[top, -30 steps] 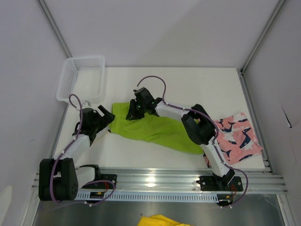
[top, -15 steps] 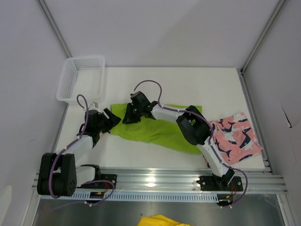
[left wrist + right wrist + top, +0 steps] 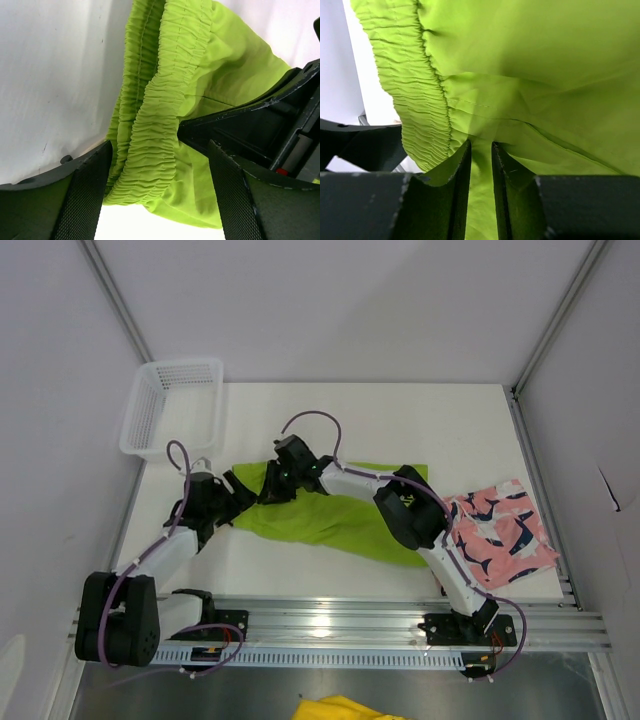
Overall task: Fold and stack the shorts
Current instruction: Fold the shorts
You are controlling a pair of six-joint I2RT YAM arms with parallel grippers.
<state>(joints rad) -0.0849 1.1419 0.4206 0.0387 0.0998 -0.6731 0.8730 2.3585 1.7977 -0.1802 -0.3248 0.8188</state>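
Observation:
The lime green shorts (image 3: 335, 515) lie spread across the middle of the table, waistband to the left. My right gripper (image 3: 272, 488) is shut on a fold of the green fabric (image 3: 481, 165) just beside the gathered waistband (image 3: 410, 95). My left gripper (image 3: 238, 498) is open at the left end, its jaws standing either side of the waistband (image 3: 155, 135) without closing on it. The two grippers are close together. The pink shorts with the navy-and-white print (image 3: 500, 530) lie flat at the right edge of the table.
A white mesh basket (image 3: 170, 405) stands at the back left corner. A yellow cloth (image 3: 345, 708) shows below the front rail. Grey walls close in the table on the left, back and right.
The left gripper has moved right up to the waistband end of the green shorts. The right gripper has shifted a little left and toward the front with the fabric.

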